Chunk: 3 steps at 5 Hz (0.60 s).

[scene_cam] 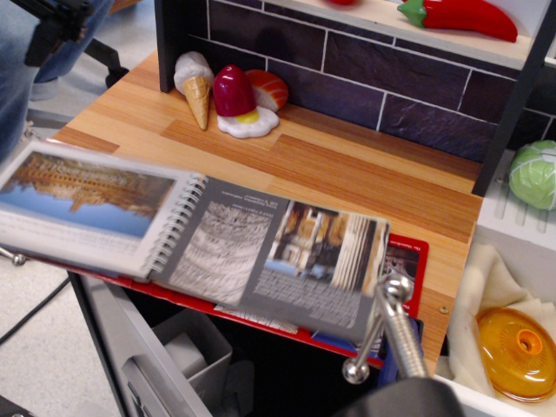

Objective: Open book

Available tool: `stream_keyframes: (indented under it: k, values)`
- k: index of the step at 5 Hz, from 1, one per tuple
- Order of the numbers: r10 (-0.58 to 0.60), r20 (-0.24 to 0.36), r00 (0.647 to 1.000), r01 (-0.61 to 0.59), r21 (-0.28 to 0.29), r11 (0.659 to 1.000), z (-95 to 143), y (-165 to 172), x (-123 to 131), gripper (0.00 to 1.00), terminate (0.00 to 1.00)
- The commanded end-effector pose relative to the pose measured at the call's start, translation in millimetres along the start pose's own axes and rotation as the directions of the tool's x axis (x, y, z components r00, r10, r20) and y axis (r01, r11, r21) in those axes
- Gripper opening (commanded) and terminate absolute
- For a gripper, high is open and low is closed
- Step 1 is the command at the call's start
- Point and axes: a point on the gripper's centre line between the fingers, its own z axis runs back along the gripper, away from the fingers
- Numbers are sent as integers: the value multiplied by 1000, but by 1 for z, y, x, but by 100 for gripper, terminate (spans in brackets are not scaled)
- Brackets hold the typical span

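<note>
The book (pixel 200 243) lies open and nearly flat at the front edge of the wooden table (pixel 347 174). Its spiral binding runs down the middle. The left page, which overhangs the table's left edge, shows a building under blue sky. The right pages show architecture photos and text. A strip of the red cover shows under the pages at the right (pixel 408 261). My gripper (pixel 54 24) is a dark blurred shape at the top left corner, well above and apart from the book. Its fingers are too blurred to read and nothing shows in them.
A toy ice cream cone (pixel 195 82) and a red toy on a fried egg (pixel 236 102) stand at the back wall. A red pepper (pixel 460 16) lies on the shelf. A metal clamp (pixel 387 330) stands at the front right. A cabbage (pixel 534 174) and an orange lid (pixel 519 352) are at the right.
</note>
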Motion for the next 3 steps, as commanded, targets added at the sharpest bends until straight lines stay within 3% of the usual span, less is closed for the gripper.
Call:
stream_keyframes:
  k: [1,2,3]
  values:
    - [-17,66,998,17,-1,1000,-26,35,15,100,0]
    - [-11,-5,1000,11,-147,989,-7,30,21,100,0]
    - [23,-18,1000,-27,-224,974,8,23,35,100,100]
